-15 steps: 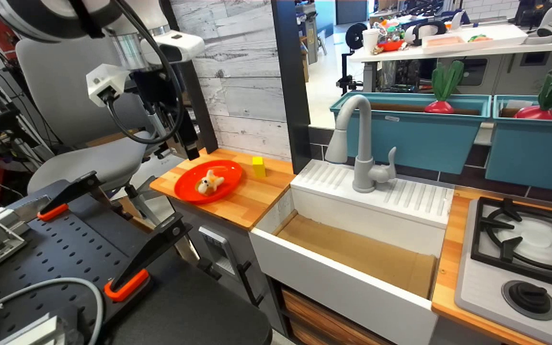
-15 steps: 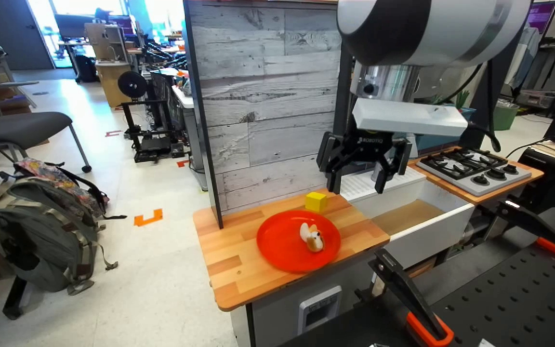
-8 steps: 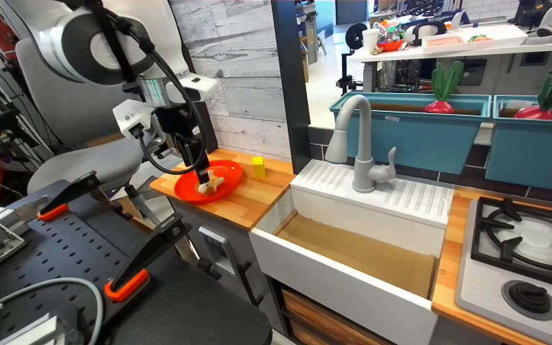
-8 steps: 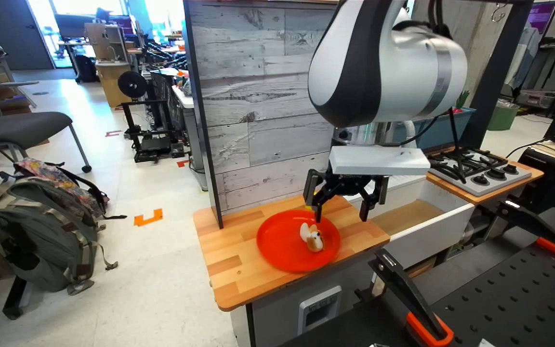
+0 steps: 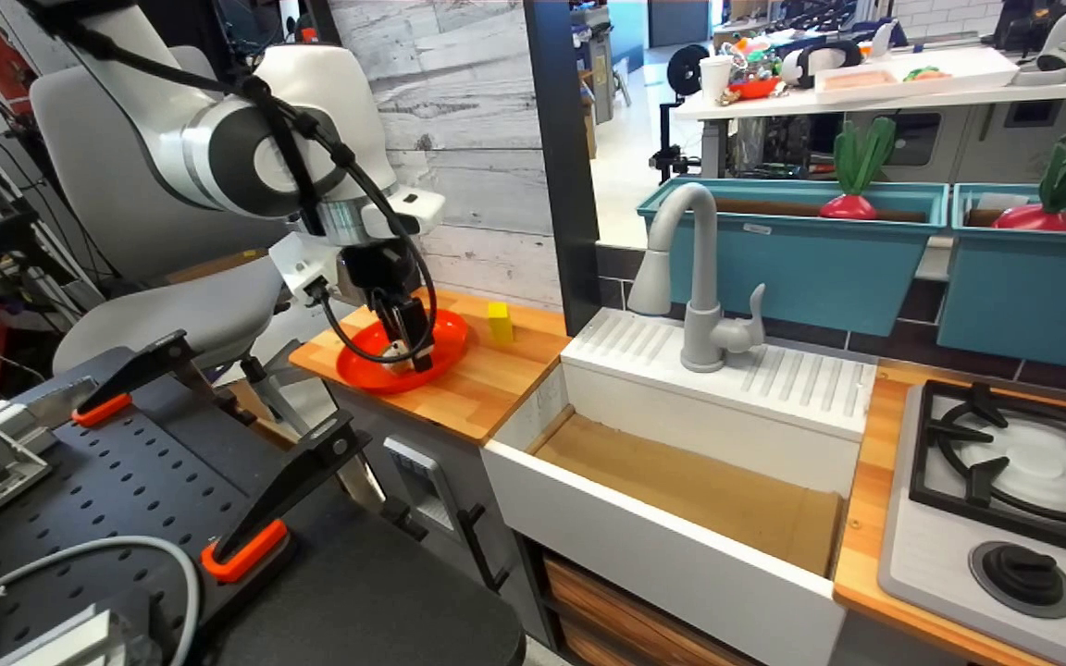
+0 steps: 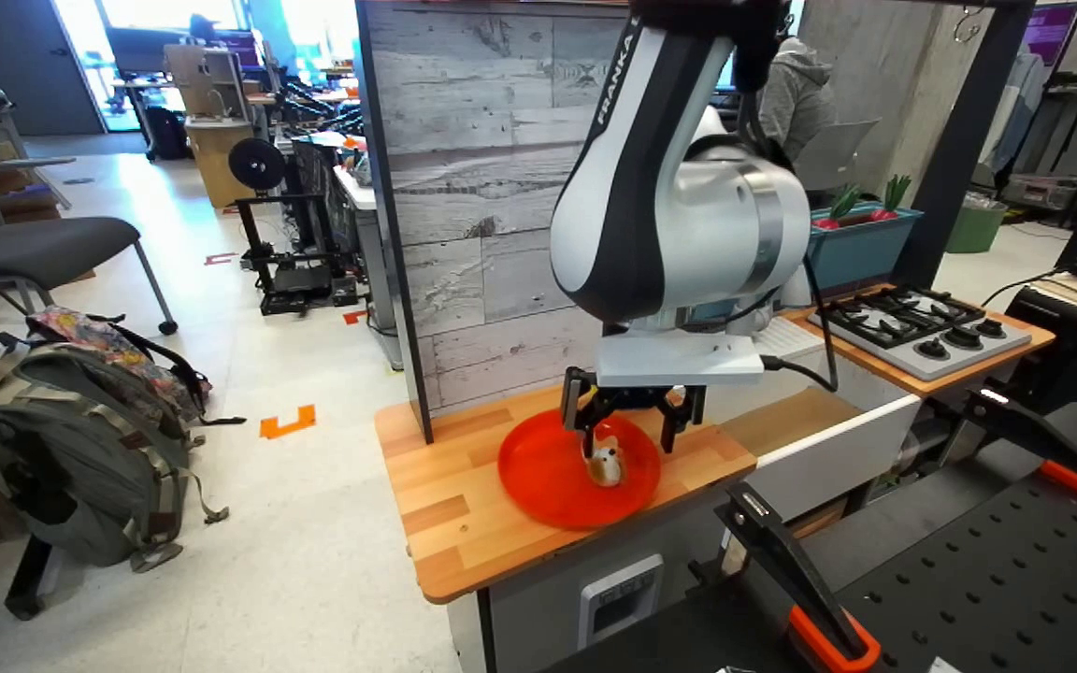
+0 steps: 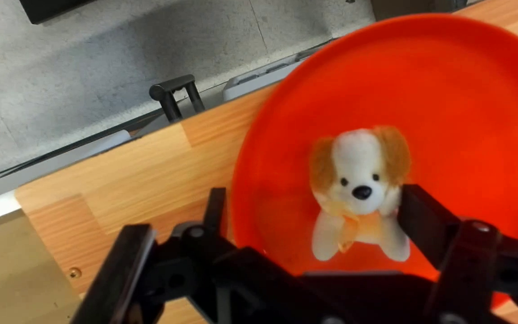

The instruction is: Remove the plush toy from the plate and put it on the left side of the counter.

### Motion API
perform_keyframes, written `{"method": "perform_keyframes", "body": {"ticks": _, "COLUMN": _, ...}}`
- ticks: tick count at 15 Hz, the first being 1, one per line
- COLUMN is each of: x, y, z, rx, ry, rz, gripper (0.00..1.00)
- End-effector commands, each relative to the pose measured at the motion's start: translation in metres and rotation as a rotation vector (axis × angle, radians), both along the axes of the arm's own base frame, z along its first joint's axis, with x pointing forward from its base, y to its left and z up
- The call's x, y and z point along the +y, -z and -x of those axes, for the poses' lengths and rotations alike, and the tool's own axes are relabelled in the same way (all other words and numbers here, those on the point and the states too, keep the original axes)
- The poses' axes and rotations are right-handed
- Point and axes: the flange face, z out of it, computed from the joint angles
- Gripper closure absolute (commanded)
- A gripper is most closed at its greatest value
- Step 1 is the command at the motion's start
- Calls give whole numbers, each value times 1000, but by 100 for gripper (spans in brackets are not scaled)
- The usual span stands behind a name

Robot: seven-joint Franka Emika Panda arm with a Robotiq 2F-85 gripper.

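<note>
A small plush dog (image 7: 361, 180) of white fur, with tan ears, a black nose and a pale orange ribbon on its chest, rests on a round, shiny orange-red plate (image 7: 466, 90), off the plate's middle. In the wrist view its face is turned up to the camera and two white paws point toward the bottom edge. The plate lies on a light-brown desk (image 6: 464, 486) of butcher-block wood.

The black, two-fingered claw (image 6: 627, 451) hangs low over the plate, its fingers (image 7: 425, 220) spread wide, the dog between them — though not evenly. In the wrist view one finger is right at the dog's flank; whether it touches the fur, I cannot tell. The other finger stands well apart from the dog. Above the claw is the white robot arm (image 6: 735, 224) with black bands.

In an exterior view a small yellow block (image 5: 500, 324) stands upright on the desk, near the plate but apart from it. Behind rises a panel (image 5: 496, 185) of grey-white wooden boards. Beside the desk, in both exterior views, sits a deep white sink (image 5: 644, 555) with a sheet of brown cardboard (image 5: 681, 490) laid in its bottom — and past it a grey stove (image 5: 931, 546) with black grates.
</note>
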Motion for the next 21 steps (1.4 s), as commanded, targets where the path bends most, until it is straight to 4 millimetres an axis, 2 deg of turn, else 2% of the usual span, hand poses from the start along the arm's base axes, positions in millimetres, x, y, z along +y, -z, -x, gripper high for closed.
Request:
{"method": "perform_keyframes", "body": {"ticks": 1, "x": 9, "y": 14, "z": -15, "rx": -7, "ry": -6, "rz": 20, "gripper": 31}}
{"method": "perform_keyframes", "body": {"ticks": 6, "x": 8, "y": 20, "z": -22, "rx": -11, "ry": -6, "rz": 17, "gripper": 70}}
{"method": "perform_keyframes", "body": {"ticks": 10, "x": 5, "y": 12, "z": -20, "rx": -23, "ry": -6, "rz": 8, "gripper": 98}}
{"method": "perform_keyframes", "body": {"ticks": 11, "x": 5, "y": 8, "z": -18, "rx": -27, "ry": -8, "rz": 6, "gripper": 99}}
{"method": "perform_keyframes", "body": {"ticks": 12, "x": 4, "y": 1, "z": -14, "rx": -39, "ry": -4, "rz": 7, "gripper": 95}}
{"method": "perform_keyframes", "body": {"ticks": 13, "x": 3, "y": -9, "z": -10, "rx": -43, "ry": -6, "rz": -1, "gripper": 99}}
{"method": "perform_keyframes", "body": {"ticks": 14, "x": 2, "y": -17, "z": -6, "rx": -46, "ry": -6, "rz": -3, "gripper": 97}}
{"method": "perform_keyframes", "body": {"ticks": 17, "x": -9, "y": -46, "z": 16, "rx": -58, "ry": -9, "rz": -3, "gripper": 96}}
{"method": "perform_keyframes", "body": {"ticks": 19, "x": -24, "y": -63, "z": 31, "rx": -66, "ry": 16, "rz": 1, "gripper": 96}}
{"method": "perform_keyframes", "body": {"ticks": 21, "x": -49, "y": -73, "z": 40, "rx": -73, "ry": 55, "rz": 15, "gripper": 96}}
